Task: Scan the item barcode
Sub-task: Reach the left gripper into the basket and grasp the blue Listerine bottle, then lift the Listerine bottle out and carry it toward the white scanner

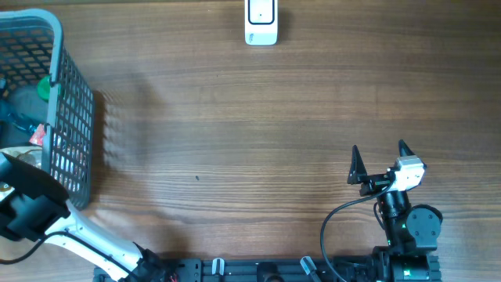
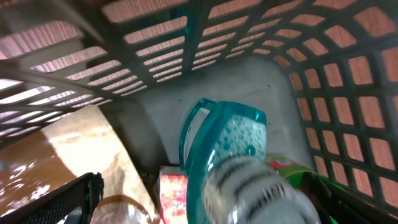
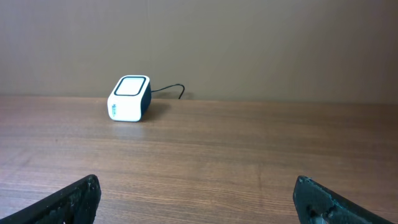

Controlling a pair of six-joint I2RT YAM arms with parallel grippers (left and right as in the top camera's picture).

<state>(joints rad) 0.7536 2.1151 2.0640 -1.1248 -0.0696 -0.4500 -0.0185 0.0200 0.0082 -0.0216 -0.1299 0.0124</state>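
Note:
My left gripper (image 2: 211, 202) is down inside the grey mesh basket (image 1: 74, 117) at the table's left edge. It is open, with one dark finger (image 2: 81, 193) at the lower left of the left wrist view. A clear bottle with a teal top and striped label (image 2: 236, 155) lies blurred between the jaws; I cannot tell whether they touch it. The white barcode scanner (image 1: 261, 22) stands at the far middle of the table, and shows in the right wrist view as a small white box (image 3: 129, 99). My right gripper (image 1: 379, 149) hovers open over bare wood at the front right, holding nothing.
Beside the bottle in the basket lie a red packet (image 2: 173, 193), a brown wrapped package (image 2: 68, 149) and something green (image 2: 292, 168). The basket wall (image 2: 249, 37) closes in around the left gripper. A thin cable (image 3: 171, 89) runs off behind the scanner.

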